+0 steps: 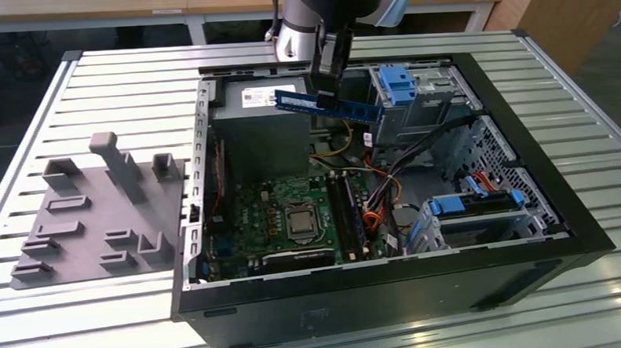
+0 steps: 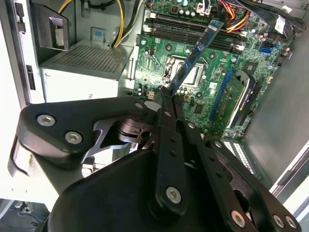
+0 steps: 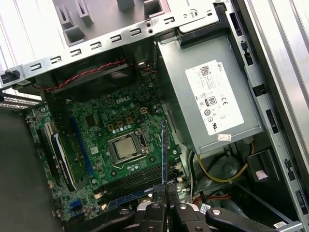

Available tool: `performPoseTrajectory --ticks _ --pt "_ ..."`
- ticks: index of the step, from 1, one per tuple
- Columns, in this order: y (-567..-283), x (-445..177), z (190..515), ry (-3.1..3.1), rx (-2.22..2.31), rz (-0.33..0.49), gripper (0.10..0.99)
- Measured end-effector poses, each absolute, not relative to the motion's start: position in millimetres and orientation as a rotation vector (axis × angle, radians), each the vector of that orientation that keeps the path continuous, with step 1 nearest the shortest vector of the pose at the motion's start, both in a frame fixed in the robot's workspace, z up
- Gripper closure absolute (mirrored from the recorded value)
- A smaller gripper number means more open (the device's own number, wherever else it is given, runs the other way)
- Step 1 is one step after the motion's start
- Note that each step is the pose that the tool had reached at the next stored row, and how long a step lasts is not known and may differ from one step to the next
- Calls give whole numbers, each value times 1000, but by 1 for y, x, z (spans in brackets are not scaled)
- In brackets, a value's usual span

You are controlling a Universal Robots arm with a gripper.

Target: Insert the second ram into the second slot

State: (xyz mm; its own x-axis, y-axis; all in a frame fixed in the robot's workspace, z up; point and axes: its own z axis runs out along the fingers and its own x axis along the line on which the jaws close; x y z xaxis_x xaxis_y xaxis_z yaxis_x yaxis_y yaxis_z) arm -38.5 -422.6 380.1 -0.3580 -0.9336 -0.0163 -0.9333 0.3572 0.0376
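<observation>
The second ram (image 1: 325, 104), a thin blue stick, hangs level in the air above the open computer case (image 1: 399, 288), over the power supply's edge. My gripper (image 1: 324, 88) is shut on its middle from above. The stick juts out from the fingertips in both wrist views, second ram (image 2: 195, 53) over the motherboard and second ram (image 3: 164, 152) edge-on. The long black memory slots (image 1: 343, 208) lie well below it on the green motherboard (image 1: 260, 215), beside the processor socket (image 1: 297, 222). I cannot tell which one is the second slot. A blue strip (image 3: 128, 198) runs along one slot.
A grey power supply (image 3: 212, 96) sits in the case's far corner. Drive cages with blue latches (image 1: 401, 83) and loose cables (image 1: 380, 194) crowd the exterior view's right side of the case. A grey parts fixture (image 1: 92, 215) lies on the slatted table at the exterior view's left.
</observation>
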Motion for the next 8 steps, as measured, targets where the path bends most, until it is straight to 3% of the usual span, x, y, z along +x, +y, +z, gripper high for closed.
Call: performPoseTrajectory --ticks 8 --pt "-423 -39 380 -2650 1673 -62 953"
